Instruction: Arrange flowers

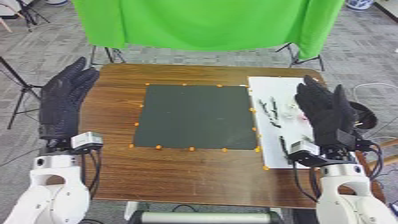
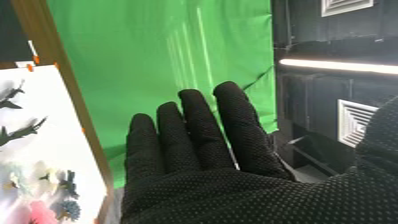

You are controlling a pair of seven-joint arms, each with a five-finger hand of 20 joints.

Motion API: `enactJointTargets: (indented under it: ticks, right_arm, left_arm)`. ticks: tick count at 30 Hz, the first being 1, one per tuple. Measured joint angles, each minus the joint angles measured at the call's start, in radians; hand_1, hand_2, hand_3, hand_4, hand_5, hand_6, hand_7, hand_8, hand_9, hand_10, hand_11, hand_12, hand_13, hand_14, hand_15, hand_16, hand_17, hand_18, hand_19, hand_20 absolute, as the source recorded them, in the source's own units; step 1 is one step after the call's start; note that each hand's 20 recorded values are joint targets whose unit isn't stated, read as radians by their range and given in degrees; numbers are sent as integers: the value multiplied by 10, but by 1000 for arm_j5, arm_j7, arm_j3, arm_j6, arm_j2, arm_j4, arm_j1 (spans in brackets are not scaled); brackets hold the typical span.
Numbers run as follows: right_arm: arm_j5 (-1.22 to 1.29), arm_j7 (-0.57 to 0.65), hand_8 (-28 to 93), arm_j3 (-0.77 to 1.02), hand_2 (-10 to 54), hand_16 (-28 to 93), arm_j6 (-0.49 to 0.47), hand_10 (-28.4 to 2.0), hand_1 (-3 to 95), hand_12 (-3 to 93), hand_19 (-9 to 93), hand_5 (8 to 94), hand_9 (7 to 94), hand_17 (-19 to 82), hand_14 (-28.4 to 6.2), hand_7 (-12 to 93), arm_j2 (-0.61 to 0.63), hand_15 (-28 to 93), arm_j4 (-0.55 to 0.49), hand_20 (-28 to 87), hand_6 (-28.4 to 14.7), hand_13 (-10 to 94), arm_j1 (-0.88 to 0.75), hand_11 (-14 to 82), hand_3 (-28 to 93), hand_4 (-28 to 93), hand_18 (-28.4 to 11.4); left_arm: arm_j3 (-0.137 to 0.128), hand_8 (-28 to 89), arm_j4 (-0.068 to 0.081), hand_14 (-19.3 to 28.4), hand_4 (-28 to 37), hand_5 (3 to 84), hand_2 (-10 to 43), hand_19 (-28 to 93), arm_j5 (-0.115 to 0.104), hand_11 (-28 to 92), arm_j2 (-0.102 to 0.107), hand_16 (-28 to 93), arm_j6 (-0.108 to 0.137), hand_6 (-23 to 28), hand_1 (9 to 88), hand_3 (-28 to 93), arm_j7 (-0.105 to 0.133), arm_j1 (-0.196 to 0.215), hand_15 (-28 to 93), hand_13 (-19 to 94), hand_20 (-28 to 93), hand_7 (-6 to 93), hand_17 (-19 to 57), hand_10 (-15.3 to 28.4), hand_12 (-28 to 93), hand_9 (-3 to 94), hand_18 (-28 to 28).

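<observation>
Several dark green leafy stems (image 2: 22,131) lie on a flat white rectangular board (image 1: 271,85), near small pink, white and blue-grey flowers (image 2: 40,212). The black-gloved right hand (image 1: 329,117) has straight fingers, tips slightly apart; the black-gloved left hand's (image 1: 60,107) fingers extend too.
</observation>
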Motion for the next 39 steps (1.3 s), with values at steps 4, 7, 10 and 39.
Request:
enactJointTargets:
  ticks: [4,7,10,39]
  right_arm:
    - [0,0,-92,1,18,33,2,-150,-1,88,-3,410,372,148,-91,66,1,57,0,163,-78,240,0,32,748,-208,-63]
    - [0,1,-89,0,-28,28,6,-149,37,90,1,411,372,147,-91,72,1,63,0,164,-73,239,1,33,748,-196,-72]
    - [-3,4,-90,-1,-86,62,7,-147,105,117,35,416,391,204,-120,93,2,97,0,224,-59,277,6,40,744,-181,-108]
    - [-1264,915,-81,-76,-95,223,-52,-158,315,186,769,675,732,586,-90,168,165,471,-213,326,-50,786,-114,187,664,-182,-105]
  left_arm:
    - [0,-72,0,145,-283,482,-20,74,-1,164,0,-39,0,41,214,710,0,0,158,384,177,96,148,142,77,459,97]
    - [0,-72,0,145,-283,483,-22,75,-2,164,-1,-39,0,41,214,712,0,0,159,384,177,98,148,142,77,459,97]
    - [0,-72,1,146,-283,484,-25,77,-3,166,-1,-38,0,41,214,714,0,0,161,384,180,98,147,143,78,460,98]
    - [18,-73,-1,161,-210,497,-91,118,121,207,-33,-39,-23,42,325,672,-115,127,220,419,198,114,152,145,93,494,119]
